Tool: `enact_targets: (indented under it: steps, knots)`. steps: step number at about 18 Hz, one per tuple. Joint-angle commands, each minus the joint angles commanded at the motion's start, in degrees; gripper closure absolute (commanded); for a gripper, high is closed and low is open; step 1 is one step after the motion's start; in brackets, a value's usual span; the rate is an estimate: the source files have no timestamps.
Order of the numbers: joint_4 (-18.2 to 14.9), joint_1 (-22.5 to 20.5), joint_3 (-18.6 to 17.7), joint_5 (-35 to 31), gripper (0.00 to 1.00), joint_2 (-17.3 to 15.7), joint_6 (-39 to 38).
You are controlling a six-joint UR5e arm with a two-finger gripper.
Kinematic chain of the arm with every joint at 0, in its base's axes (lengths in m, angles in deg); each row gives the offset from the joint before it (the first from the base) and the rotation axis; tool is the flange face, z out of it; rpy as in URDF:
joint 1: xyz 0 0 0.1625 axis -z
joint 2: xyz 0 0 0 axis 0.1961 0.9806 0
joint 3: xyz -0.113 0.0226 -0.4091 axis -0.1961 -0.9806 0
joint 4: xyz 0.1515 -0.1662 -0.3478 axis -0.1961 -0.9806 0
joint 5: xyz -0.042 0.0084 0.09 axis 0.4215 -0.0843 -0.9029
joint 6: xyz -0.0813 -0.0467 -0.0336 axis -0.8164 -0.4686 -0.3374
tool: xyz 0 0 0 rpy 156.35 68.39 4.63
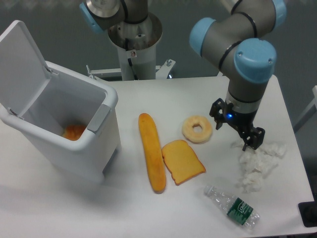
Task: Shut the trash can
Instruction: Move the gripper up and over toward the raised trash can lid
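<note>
Jaws [232,130] spread, holding nothing (crumpled tissue [259,166] just beside).

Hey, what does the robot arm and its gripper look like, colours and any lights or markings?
The arm is built of silver-grey metal tubes joined by rounded joints with light blue caps. Its column rises from a round grey base behind the table. The gripper is black, with two dark fingers, and a small blue light glows on its body. No markings are readable.
</note>
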Motion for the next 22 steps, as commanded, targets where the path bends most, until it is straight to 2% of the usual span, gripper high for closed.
enact_targets:
  steps: [4, 7, 13, 16, 18, 20, 22]
  knots:
    - [0.0, 0.6, -0.5, 0.3, 0.0, -1.0, -0.8]
    - [0.0, 1.0, -2.4, 0.8, 0.0, -3.3, -5.1]
    - [-0.2, 2.7, -8.3, 1.1, 0.0, -12.6, -6.4]
    - [-0.3, 5.6, -10.8, 3.3, 0.0, -15.8, -10.0]
    - [-1.9, 7.5, -11.2, 4.6, 0.0, -19.2, -13.9]
    - [-5.5, 9.7, -11.6, 4.9, 0.0, -22.9, -16.2]
    - [-6.2, 12.6, -12.7, 6.1, 0.0, -26.9, -18.5]
